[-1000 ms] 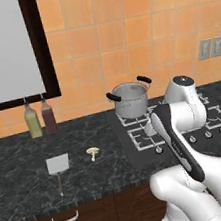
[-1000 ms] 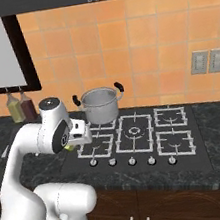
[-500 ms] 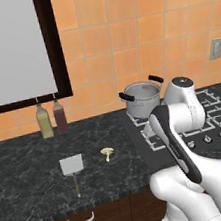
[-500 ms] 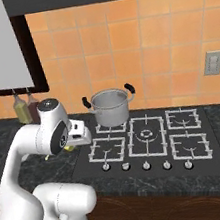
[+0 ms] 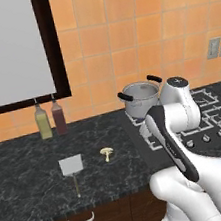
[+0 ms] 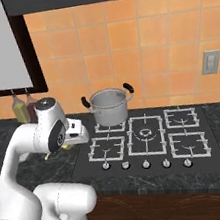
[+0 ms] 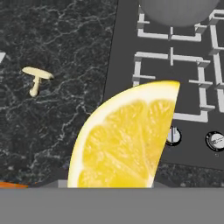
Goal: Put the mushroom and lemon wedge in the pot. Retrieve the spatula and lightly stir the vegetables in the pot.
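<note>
My gripper [image 6: 70,142] is shut on the lemon wedge [image 7: 127,140], a bright yellow piece that looms large in the hand view and peeks out as a yellow bit [image 6: 66,147] below the hand. It hangs over the counter just left of the stove's front left burner. The steel pot [image 5: 141,97] [image 6: 109,107] with two black handles stands on the back left burner, beyond the gripper. A small cream mushroom [image 5: 107,153] [image 7: 37,76] lies on the dark counter to the left. The spatula [image 5: 72,166] lies flat further left, blade pointing away.
Two bottles [image 5: 43,124] stand against the tiled wall at the back left, under a dark-framed panel [image 5: 47,51]. The black stove top [image 6: 147,141] has several burner grates and a row of knobs [image 6: 145,164] along its front. Wall outlets [image 6: 218,61] sit at the right.
The whole picture has shifted in both base views, so the base has moved. The arm holds the same pose with the lemon wedge still in its grip.
</note>
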Controlling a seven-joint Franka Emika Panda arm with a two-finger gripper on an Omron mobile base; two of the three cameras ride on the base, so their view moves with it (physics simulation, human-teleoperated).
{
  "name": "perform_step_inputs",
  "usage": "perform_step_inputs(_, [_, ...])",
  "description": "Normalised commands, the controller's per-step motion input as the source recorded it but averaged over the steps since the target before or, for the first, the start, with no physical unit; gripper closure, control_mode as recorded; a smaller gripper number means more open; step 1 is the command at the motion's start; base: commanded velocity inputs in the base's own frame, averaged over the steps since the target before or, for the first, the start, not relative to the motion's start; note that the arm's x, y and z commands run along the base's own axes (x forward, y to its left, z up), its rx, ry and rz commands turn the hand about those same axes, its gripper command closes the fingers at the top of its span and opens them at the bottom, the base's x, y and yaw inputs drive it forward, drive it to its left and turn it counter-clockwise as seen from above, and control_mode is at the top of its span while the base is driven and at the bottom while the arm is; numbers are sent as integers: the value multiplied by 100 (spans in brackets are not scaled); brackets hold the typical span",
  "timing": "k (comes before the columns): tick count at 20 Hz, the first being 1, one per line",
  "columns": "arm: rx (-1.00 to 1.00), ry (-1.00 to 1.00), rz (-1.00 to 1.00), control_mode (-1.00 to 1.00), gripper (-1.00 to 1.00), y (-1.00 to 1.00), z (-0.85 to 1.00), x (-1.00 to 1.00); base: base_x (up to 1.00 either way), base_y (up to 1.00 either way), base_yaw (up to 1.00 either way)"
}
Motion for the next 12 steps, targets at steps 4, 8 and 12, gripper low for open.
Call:
perform_step_inputs(4, [-2,-3,0,-100,100,10,12,28,0,0,0])
perform_step_inputs(8, [0,5,0,-100,100,-46,27,98,0,0,0])
perform_step_inputs(12, [0,-1,-3,-100,100,-38,60,76,0,0,0])
